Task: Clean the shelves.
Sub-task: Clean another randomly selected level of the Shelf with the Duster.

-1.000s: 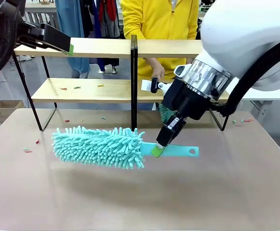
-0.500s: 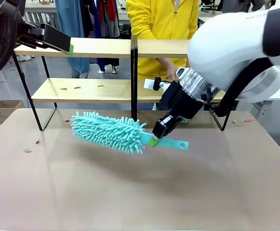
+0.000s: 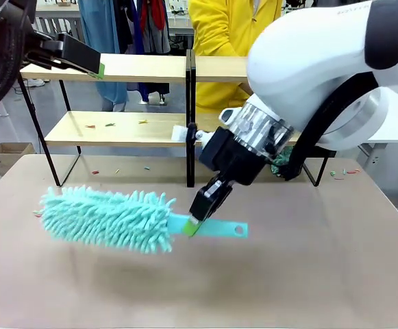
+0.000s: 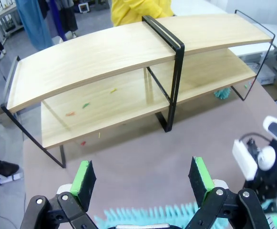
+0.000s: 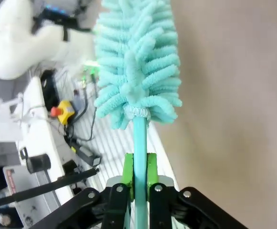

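The right fingers point(image 3: 205, 202) were clamped narrow on the flat teal handle point(image 3: 220, 229) of a duster point(image 3: 106, 219). In the right wrist view, the green pads point(image 5: 128, 167) pressed the handle from both sides just behind the fluffy head point(image 5: 138, 62). The duster lay roughly level, well above the table point(image 3: 301, 281). Its head pointed to the left and the handle's holed end to the right. The fibres did not touch the table. The right arm reached in from the right and crossed in front of the right half of the shelves point(image 3: 137, 128).

The left fingers point(image 4: 84, 179) stood wide apart with nothing between them. In the front view they point(image 3: 79, 55) hung at the far left, level with the top board. The left wrist view looked down on the shelves point(image 4: 105, 62), with strands of the duster point(image 4: 148, 215) at its bottom edge.

The shelves stood at the far side of the table, two units joined at black uprights in the middle. Small coloured scraps point(image 4: 86, 105) lay on the left part of the lower board, and a few more point(image 3: 342, 173) on the table near the right end. A person in a yellow top point(image 3: 219, 27) stood behind the shelves.
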`<state>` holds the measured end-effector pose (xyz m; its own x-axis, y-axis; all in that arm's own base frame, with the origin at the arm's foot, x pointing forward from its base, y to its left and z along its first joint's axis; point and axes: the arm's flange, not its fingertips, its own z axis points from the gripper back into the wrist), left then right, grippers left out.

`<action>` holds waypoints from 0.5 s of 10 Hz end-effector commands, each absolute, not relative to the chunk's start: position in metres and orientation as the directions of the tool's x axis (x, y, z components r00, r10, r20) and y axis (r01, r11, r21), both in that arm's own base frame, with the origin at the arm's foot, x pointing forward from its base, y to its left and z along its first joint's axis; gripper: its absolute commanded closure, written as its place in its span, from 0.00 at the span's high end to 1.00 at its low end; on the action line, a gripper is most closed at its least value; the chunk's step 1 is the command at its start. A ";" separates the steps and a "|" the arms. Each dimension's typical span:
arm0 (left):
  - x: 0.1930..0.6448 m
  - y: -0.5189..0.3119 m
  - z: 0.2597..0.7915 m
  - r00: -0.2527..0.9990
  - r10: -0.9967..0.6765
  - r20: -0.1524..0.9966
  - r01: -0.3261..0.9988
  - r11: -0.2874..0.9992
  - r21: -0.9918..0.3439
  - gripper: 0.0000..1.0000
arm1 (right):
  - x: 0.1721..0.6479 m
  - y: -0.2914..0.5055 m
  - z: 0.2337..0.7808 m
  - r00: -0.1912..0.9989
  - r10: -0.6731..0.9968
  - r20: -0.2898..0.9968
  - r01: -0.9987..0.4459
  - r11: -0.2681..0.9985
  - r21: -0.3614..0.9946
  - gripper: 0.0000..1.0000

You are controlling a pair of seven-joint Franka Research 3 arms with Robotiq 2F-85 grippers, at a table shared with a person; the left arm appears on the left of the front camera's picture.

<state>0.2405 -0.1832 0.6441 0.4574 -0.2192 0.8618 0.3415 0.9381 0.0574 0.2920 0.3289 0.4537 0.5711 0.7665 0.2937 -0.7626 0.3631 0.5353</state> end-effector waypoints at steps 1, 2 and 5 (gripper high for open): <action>0.239 -0.182 0.642 0.457 -0.218 0.863 0.338 0.939 0.058 1.00 | 0.281 0.344 0.464 0.474 0.819 0.324 -0.795 0.238 0.559 0.12; 0.239 -0.182 0.642 0.457 -0.218 0.863 0.338 0.939 0.058 1.00 | 0.275 0.348 0.468 0.429 0.845 0.319 -0.785 0.174 0.595 0.12; 0.239 -0.182 0.642 0.457 -0.218 0.863 0.338 0.939 0.058 1.00 | 0.276 0.346 0.464 0.423 0.855 0.301 -0.768 0.163 0.619 0.12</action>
<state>0.2405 -0.1833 0.6442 0.4573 -0.2193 0.8618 0.3415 0.9381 0.0575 0.2653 0.3491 0.4650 0.4080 0.8681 0.2828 -0.7827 0.1731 0.5978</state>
